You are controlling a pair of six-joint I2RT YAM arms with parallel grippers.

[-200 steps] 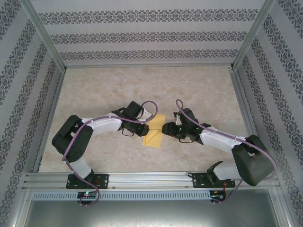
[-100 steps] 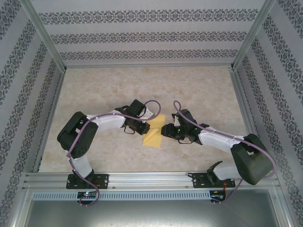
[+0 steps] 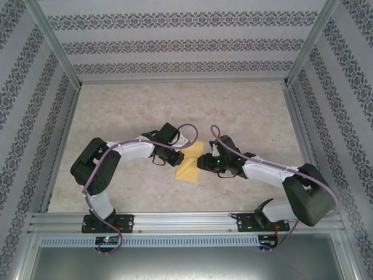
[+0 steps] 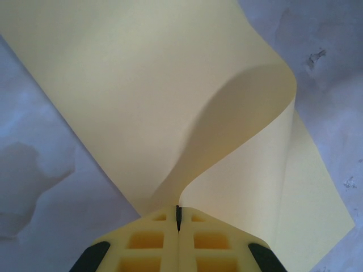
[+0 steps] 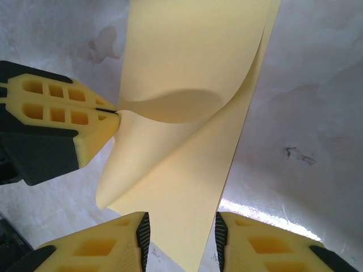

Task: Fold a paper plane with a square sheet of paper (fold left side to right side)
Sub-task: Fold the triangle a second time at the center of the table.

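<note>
Holding still now, our left gripper [image 4: 178, 218] stays clamped on the thin yellow-orange square sheet of paper [image 4: 142, 102], curled over mid beige marbled tabletop [image 3: 245, 111]; our right gripper [image 5: 180, 226], jaws apart, narrows round its corner, so we judge the fold half done

You have a beige marbled tabletop [image 3: 145, 105] with a small dark smudge [image 5: 298, 154] on it. White walls with grey ornamental stripes [image 3: 186, 44] enclose it on three sides. Slanting silver aluminium posts [image 3: 55, 44] frame them, and a silver aluminium rail [image 3: 186, 219] runs along the near edge.
</note>
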